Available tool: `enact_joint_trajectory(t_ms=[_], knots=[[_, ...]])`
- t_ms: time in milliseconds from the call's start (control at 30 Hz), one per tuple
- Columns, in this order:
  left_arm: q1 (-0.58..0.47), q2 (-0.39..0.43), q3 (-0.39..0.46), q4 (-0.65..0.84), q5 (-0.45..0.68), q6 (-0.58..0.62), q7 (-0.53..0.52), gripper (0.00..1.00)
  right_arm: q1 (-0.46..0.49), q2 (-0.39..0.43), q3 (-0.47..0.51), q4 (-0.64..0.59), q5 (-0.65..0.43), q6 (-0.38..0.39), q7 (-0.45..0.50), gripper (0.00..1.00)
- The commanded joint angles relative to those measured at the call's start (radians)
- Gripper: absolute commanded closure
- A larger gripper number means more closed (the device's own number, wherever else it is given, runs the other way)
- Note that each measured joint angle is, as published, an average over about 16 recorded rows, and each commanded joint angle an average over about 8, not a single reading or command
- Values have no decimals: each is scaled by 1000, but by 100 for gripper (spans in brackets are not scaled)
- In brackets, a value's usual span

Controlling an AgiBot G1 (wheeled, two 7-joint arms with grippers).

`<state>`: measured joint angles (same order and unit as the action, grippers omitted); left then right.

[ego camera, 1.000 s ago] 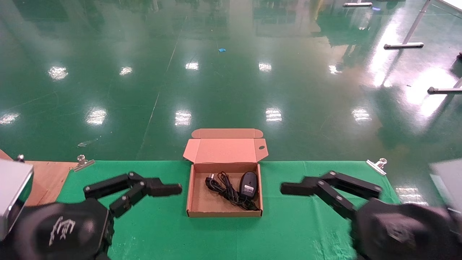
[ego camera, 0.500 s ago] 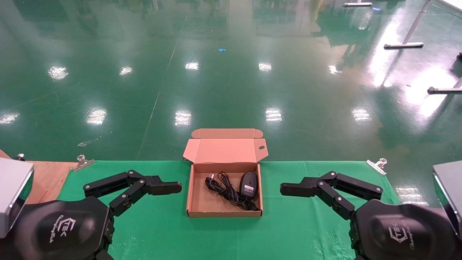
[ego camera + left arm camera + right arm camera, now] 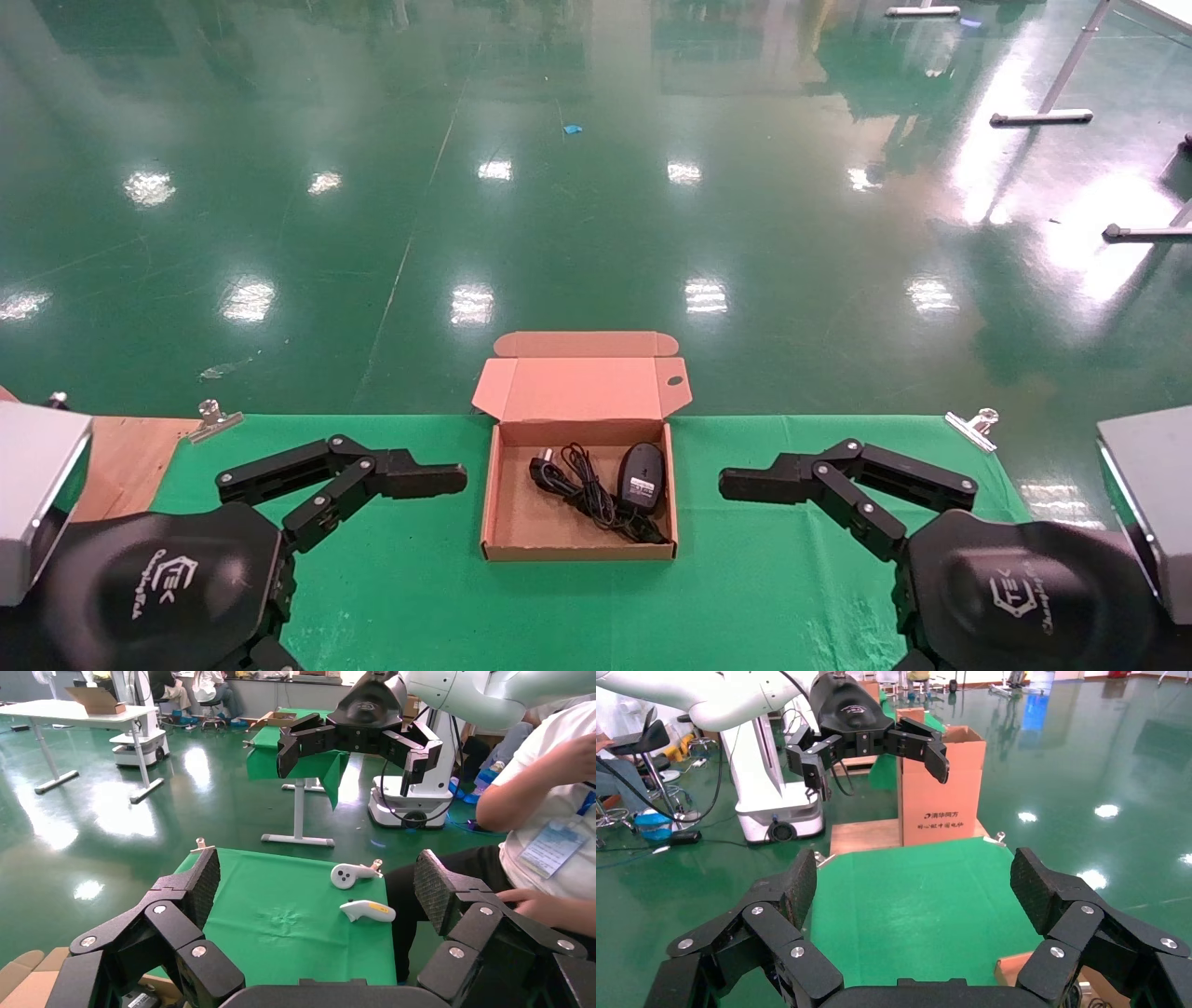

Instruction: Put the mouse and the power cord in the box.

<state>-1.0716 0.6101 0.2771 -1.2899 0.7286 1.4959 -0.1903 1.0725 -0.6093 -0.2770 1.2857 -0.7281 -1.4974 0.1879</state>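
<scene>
The brown cardboard box (image 3: 486, 508) sits open at the middle of the green table, its lid (image 3: 582, 387) folded back over the far edge. Inside, the black mouse (image 3: 643, 475) lies label-up at the right. The bundled power cord (image 3: 579, 485) lies to the mouse's left, plug toward the back. My left gripper (image 3: 442, 481) hovers open to the left of the box, holding nothing. My right gripper (image 3: 745, 485) hovers open to its right, also holding nothing. In the wrist views both the left gripper (image 3: 318, 888) and the right gripper (image 3: 916, 885) have their jaws spread wide over bare cloth.
Metal clips (image 3: 212, 417) (image 3: 973, 424) pin the green cloth (image 3: 410, 578) at the far corners. A wooden board (image 3: 116, 457) lies at the left. Two white controllers (image 3: 351, 874) (image 3: 367, 911) and a seated person (image 3: 548, 839) are at the right end; a tall carton (image 3: 940, 787) stands past the left.
Both arms have shifted only slightly and the right one has settled. The grippers stay open, and the box with the mouse and cord has not moved.
</scene>
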Motion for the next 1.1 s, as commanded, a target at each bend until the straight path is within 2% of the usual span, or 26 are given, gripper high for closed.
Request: enact_joint_trajectory(t_ms=[33, 1100], knots=[[-1, 0, 0, 1, 0, 0, 1, 0, 1, -1, -1, -1, -1, 1, 0, 0], [-3, 1, 2, 6, 2, -1, 3, 0, 3, -4, -5, -3, -4, 4, -2, 0]])
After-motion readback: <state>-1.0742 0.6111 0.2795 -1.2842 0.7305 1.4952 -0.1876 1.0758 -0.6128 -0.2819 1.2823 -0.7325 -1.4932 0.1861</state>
